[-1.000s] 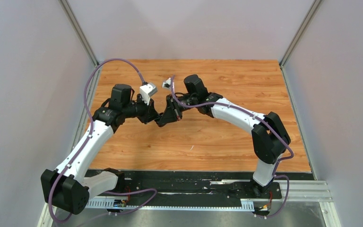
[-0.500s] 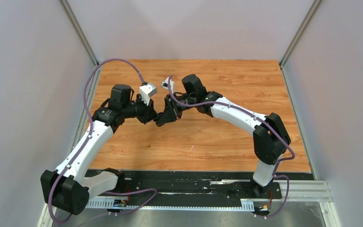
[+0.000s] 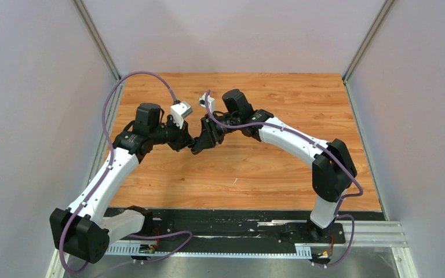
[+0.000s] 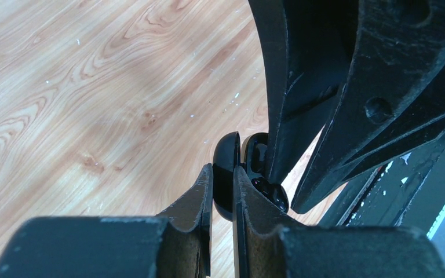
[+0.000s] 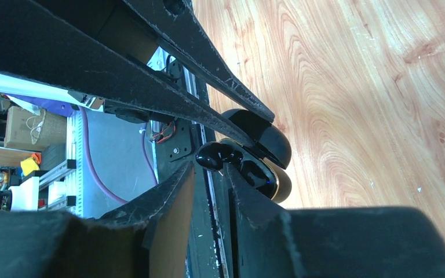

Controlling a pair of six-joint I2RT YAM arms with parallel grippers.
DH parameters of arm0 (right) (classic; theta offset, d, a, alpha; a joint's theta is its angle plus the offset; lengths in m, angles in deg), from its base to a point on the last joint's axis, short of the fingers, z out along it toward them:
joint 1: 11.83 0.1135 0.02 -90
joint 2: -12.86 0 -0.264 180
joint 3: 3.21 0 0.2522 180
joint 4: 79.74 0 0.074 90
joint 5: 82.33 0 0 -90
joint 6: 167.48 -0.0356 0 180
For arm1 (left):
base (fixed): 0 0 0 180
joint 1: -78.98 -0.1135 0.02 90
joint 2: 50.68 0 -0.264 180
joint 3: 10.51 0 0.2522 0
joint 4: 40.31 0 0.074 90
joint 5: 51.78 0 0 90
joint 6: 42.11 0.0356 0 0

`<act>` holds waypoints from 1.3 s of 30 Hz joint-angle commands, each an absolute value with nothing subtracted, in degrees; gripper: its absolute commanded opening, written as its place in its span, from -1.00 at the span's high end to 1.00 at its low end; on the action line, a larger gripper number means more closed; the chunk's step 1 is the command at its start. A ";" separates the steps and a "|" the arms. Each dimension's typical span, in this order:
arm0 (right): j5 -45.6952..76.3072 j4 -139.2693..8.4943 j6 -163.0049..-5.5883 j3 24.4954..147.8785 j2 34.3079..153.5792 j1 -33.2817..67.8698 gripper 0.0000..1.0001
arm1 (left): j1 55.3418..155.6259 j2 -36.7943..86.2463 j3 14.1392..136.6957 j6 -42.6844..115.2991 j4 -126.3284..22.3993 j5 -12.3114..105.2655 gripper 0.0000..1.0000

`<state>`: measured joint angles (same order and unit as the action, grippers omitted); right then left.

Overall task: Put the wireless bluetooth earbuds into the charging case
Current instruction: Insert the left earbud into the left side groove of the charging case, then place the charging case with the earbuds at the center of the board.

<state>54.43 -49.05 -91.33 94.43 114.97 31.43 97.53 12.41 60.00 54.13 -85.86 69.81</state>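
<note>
My left jaws pinched the glossy black clamshell charging case (image 4: 226, 174); my right jaws, parted, stood at a glossy black earbud (image 5: 214, 155) inside. Seating step, I judged; next, withdraw straight.

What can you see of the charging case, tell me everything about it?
The charging case is small, rounded and glossy black, like smooth plastic, with a gold-looking rim showing in the right wrist view. It is hinged open, lid and body apart. The left gripper is shut on one half, holding it above the wooden table. A black earbud sits at its open side, right at the right gripper's parted fingertips.
</note>
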 commanded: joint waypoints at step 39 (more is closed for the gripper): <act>45.30 -37.18 -83.05 97.14 106.66 27.06 -0.98 | 97.71 10.58 60.29 58.56 -82.76 72.83 1.00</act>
<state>50.25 -36.25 -85.91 96.66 107.67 26.91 97.62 12.41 59.98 55.35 -85.12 70.82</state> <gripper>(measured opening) 0.835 0.191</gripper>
